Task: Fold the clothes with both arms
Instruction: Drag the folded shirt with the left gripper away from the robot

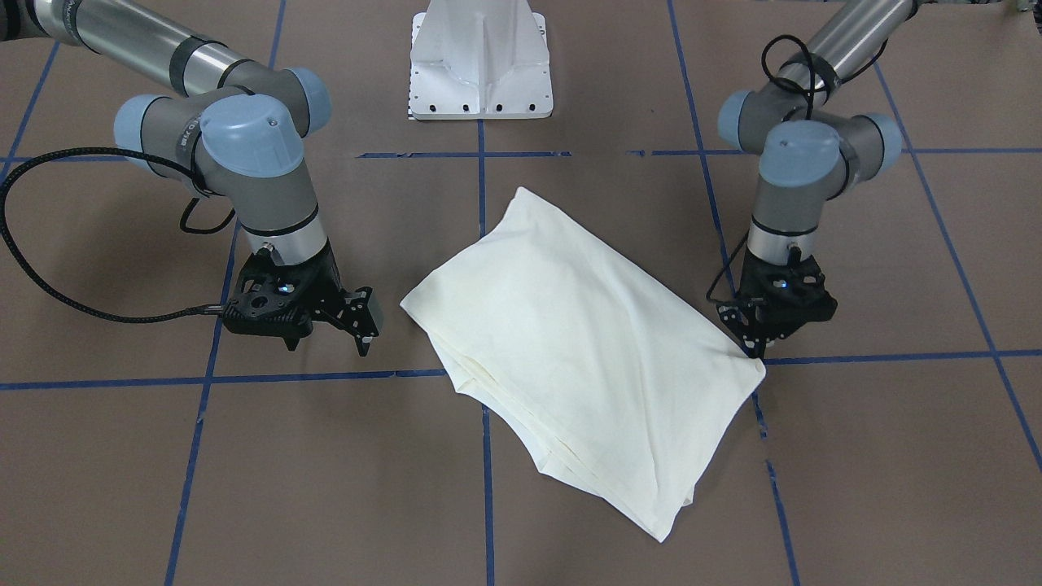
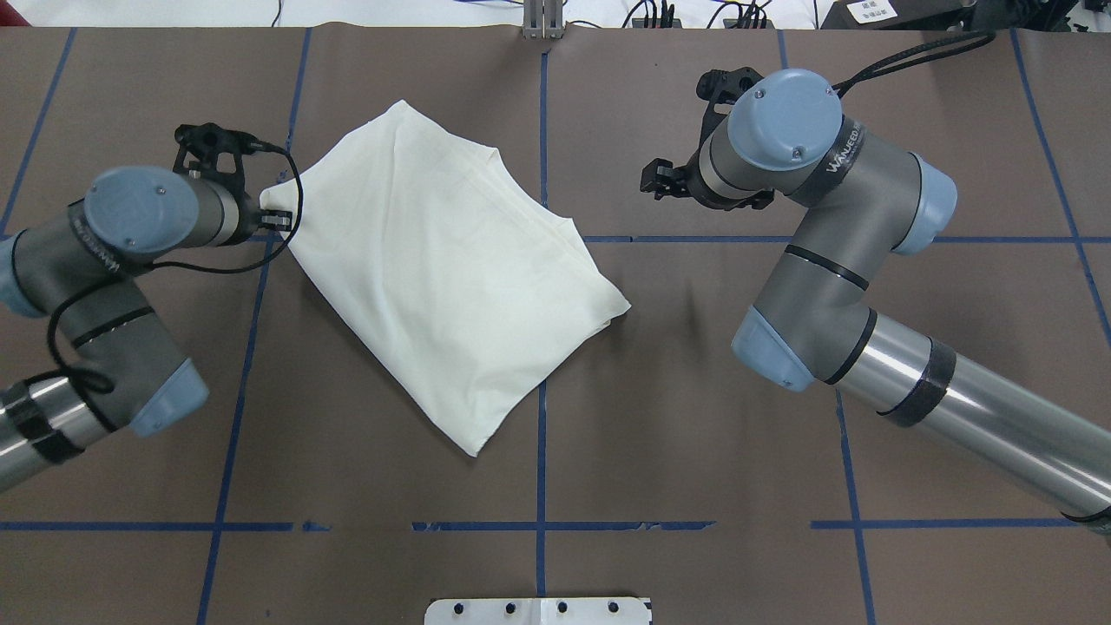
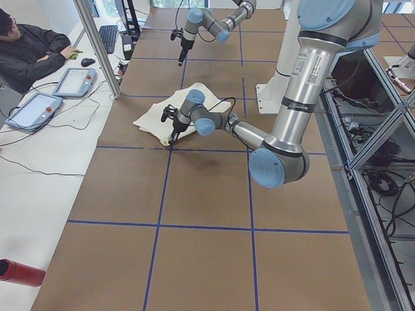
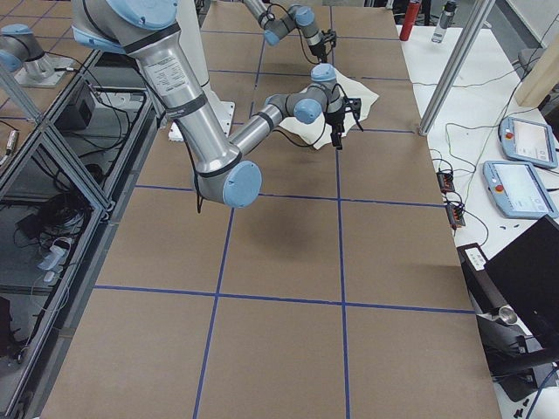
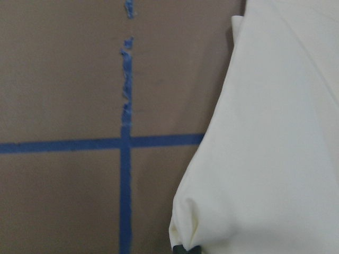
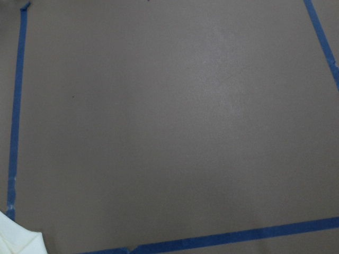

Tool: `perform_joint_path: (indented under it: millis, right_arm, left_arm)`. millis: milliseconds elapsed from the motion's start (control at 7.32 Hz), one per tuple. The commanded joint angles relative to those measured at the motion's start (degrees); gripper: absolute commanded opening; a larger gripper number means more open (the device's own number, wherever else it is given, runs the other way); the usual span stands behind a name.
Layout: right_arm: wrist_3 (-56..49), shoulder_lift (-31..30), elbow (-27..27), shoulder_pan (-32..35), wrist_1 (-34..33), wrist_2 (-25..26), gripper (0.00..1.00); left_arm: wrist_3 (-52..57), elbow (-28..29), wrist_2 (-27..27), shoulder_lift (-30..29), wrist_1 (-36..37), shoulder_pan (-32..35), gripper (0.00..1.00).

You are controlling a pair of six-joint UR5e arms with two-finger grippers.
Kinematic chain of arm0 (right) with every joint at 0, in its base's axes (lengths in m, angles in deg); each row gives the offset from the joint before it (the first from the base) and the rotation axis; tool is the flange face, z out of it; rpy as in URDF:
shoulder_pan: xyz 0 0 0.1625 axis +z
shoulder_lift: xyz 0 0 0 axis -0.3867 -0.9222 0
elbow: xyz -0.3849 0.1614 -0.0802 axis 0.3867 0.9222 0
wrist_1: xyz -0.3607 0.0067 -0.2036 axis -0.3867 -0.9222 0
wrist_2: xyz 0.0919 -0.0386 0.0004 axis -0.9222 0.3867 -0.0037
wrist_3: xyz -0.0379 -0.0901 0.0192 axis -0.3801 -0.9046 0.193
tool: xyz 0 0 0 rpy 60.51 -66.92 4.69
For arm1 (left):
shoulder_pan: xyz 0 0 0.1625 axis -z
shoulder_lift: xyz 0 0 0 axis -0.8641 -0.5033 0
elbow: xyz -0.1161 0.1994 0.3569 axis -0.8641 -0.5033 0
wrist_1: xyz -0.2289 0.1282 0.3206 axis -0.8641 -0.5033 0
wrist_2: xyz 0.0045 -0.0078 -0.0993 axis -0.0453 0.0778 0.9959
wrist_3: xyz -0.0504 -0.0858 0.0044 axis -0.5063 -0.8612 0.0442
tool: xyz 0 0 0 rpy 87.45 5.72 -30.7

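**Tool and shirt: condition and handling**

Left tool [image 1: 753, 346]: low at the table [image 1: 326, 488], jaws closed on one corner of the shirt [image 1: 570, 342]. The wrist view shows cloth bunched into a small pucker at the tip.

Right tool [image 1: 366, 334]: well above the table, near the opposite corner of the shirt but clear of it. Jaws wide apart, holding nothing. Its wrist view shows almost only bare table and blue tape [image 6: 16, 106].

Shirt: mid-table, lying diagonally across the tape grid. It is already folded into a rough rectangle, plain cream side up, with no print visible. Stacked layer edges show along the side towards the right tool.

Handling (judged):
- Light, soft and limp, so it has no stiffness to carry its own shape.
- A corner lifted alone will likely drag and skew the rest.
- Layers may slide over one another or peel apart, and the cloth creases easily.
- Not fragile, and not notably slippery on the matte table.

Where to take hold (judged):
- Grip at corners, pinching through every layer.
- A second hold at the free corner nearest the right tool would pair with the corner already held, so that two opposite corners rise together.
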Motion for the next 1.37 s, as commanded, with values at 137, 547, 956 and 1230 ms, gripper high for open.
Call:
perform_joint_path:
  millis: [137,547,956,1230]
  right_arm:
    - [1.5,-0.1,-2.7,-0.1,-0.2,-0.1,1.0]
    - [2.7,0.6,-3.1,-1.8,-0.1,0.1,1.0]
    - [5.1,5.1,-0.3,-3.4,-0.2,0.6,1.0]
    - [13.9,13.4,8.5,-7.5,1.6,7.7,1.0]
  left_arm:
    - [7.1,30.9,-0.1,-18.9,-13.3,7.4,0.0]
    - [7.4,31.1,0.5,-18.1,-17.3,8.3,0.99]
    - [17.1,21.8,12.1,-11.0,-19.1,13.1,1.0]
    - [17.6,14.7,16.6,-6.3,-19.1,14.5,1.0]
